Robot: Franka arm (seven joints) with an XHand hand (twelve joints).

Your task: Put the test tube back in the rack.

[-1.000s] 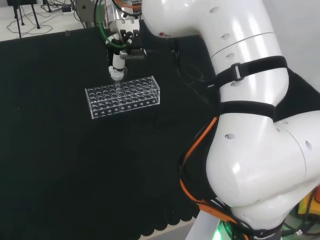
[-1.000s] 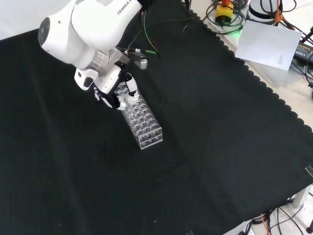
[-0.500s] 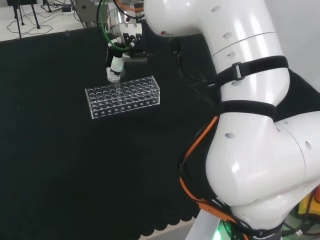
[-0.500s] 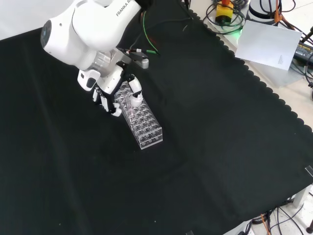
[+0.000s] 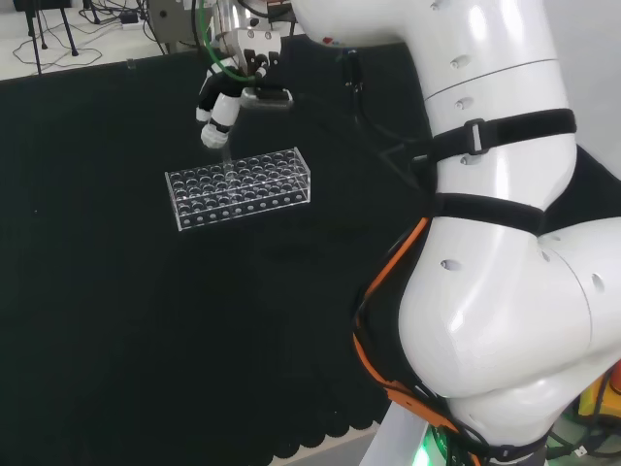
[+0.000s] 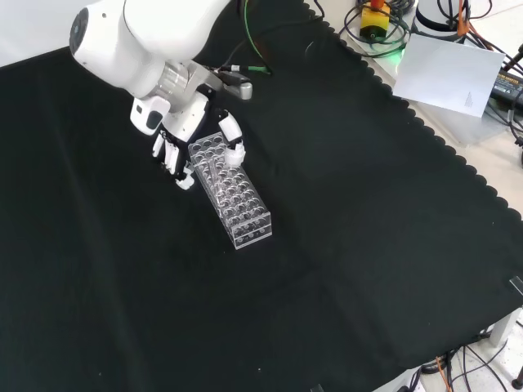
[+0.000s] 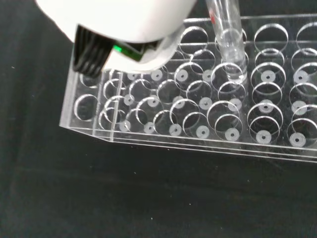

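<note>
My bench under its black cloth (image 6: 343,245), scalloped along the edge in the front view, a clear rack (image 6: 231,196) of round holes lying directly on it, nearer my end of the cloth (image 5: 116,311).

Clear test tube (image 7: 229,39) (upright), in rack (image 7: 198,126)

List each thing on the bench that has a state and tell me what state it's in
Test tube: standing in a hole of the rack, nothing visible inside.
Test tube rack: upright on the black cloth, its other holes in the wrist view empty.
Hand: above the rack's end, fingers relaxed, holding nothing.
</note>
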